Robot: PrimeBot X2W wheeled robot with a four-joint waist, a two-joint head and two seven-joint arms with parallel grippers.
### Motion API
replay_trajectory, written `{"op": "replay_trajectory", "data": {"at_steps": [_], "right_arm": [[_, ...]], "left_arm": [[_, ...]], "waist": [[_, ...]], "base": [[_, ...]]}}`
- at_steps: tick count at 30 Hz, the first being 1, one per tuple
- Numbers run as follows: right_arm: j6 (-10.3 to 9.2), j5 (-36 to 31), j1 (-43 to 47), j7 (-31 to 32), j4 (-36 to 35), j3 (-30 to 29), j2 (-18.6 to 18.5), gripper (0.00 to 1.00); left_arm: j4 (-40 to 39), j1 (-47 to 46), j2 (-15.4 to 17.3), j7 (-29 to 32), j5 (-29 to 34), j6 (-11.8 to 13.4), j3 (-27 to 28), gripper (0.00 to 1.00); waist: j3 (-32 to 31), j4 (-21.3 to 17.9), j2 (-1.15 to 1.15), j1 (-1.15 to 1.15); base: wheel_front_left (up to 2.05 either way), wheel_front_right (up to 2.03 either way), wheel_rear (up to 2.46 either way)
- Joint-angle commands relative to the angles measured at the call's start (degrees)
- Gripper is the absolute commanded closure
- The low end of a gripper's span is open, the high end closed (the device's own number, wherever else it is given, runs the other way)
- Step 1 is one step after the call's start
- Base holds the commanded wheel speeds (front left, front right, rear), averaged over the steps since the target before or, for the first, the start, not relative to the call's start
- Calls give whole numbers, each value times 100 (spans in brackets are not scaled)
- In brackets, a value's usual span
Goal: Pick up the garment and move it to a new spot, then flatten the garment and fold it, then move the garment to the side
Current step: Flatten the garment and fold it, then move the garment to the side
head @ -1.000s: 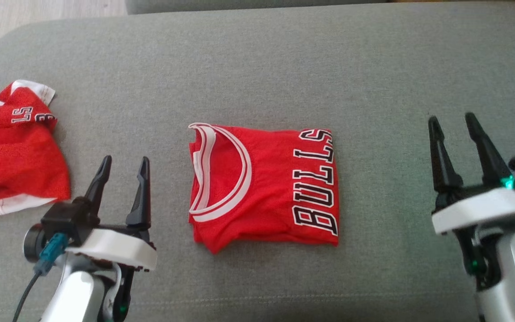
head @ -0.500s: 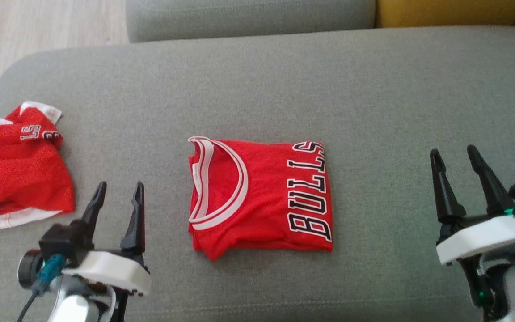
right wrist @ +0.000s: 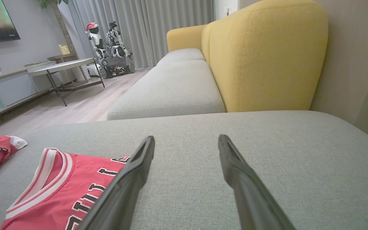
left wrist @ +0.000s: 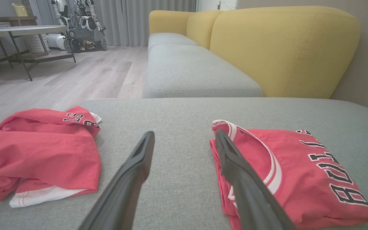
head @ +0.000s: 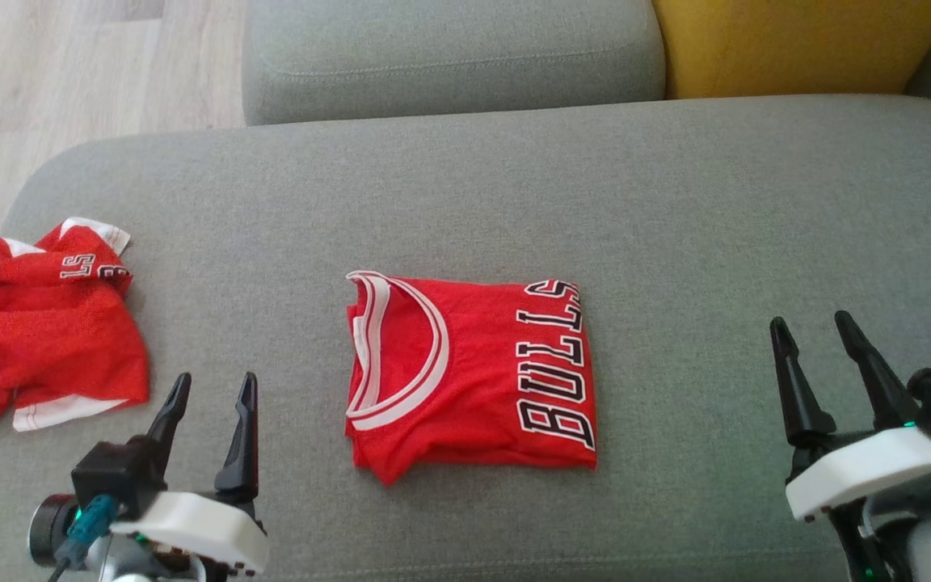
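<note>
Folding looked done in the head view: the jersey (head: 469, 372) lay as a neat rectangle at frame centre on the grey cushion (head: 676, 202). Left gripper (head: 216, 377) sat lower left and right gripper (head: 810, 321) lower right, both spread wide, empty, apart from the jersey. Left wrist view: jersey just right of the fingers, crumpled red shorts (left wrist: 43, 150) at left. Right wrist view: jersey at lower left. Judged step: folding finished. The next move called for pinching all the layers together so the fold held.
</note>
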Motion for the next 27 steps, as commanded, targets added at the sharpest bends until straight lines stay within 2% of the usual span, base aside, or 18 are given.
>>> {"op": "replay_trajectory", "data": {"at_steps": [1, 27], "right_arm": [[-5, -51, -87, 9, -254, 95, -26, 0], [-5, -65, -124, -7, -147, 148, 5, 0]], "left_arm": [[-220, -192, 153, 13, -31, 49, 266, 0], [-308, -206, 274, 64, -85, 158, 291, 0]], "waist": [[-25, 3, 0, 0], [-64, 51, 0, 0]], "base": [[0, 0, 0], [0, 0, 0]]}}
